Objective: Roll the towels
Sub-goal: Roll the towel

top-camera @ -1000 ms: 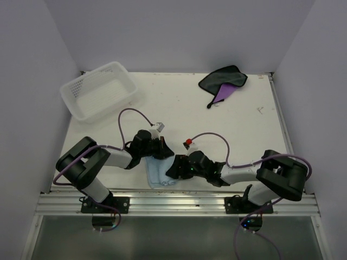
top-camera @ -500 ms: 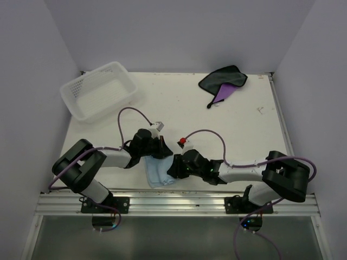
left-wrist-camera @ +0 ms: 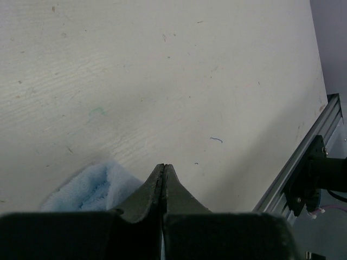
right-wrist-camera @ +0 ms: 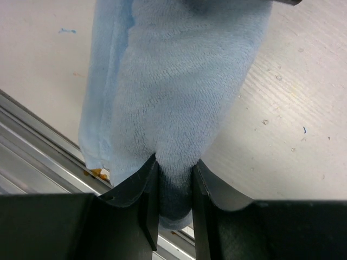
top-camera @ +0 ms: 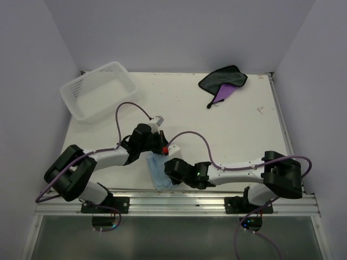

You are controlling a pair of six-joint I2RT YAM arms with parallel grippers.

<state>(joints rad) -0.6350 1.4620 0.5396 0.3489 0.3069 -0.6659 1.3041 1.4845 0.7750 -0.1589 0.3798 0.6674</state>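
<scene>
1. Now you seem to roll the light blue towel (top-camera: pixel 158 172) at the near bench (top-camera: pixel 217 124) edge.
2. Right jaws grasp its end; left jaws are clenched just beside it.
3. Next, I think, make the roll tight and even.

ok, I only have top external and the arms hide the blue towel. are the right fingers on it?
Observer: Yes. Right wrist shows the right fingers clamped on a fold of the blue towel.
Operator: left fingers too?
Observer: No. Left wrist shows the left fingers pressed shut with no cloth between them; the towel lies beside them.
Operator: rolled?
Observer: Partly, it seems: a thick bundle, with layered edges loose along one side.
</scene>
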